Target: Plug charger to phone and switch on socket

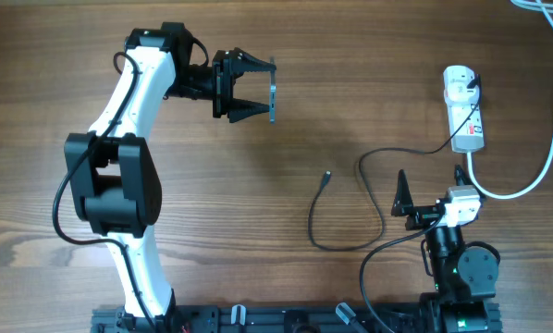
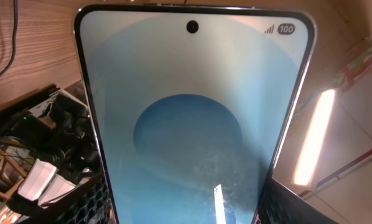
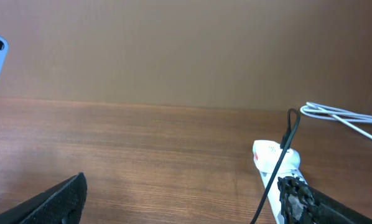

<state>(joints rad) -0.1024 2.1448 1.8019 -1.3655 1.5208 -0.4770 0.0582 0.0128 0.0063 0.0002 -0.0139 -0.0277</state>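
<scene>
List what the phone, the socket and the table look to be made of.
The phone has a glossy front, likely glass going by the light reflections, and a thin shiny rim, probably metal. The socket looks like smooth white moulded plastic. The table shows brown wood grain with a matte finish. Whether it is solid wood or laminate cannot be told.

Looked like robotics lab bench: wood-grain table (image 1: pixel 350 83), left arm (image 1: pixel 119 185) and right arm (image 1: pixel 461 264) mounted on black rail (image 1: pixel 258 319) along near edge, white cable (image 1: pixel 535 176) ran off far right corner, tube light (image 2: pixel 313 137) on ceiling
</scene>
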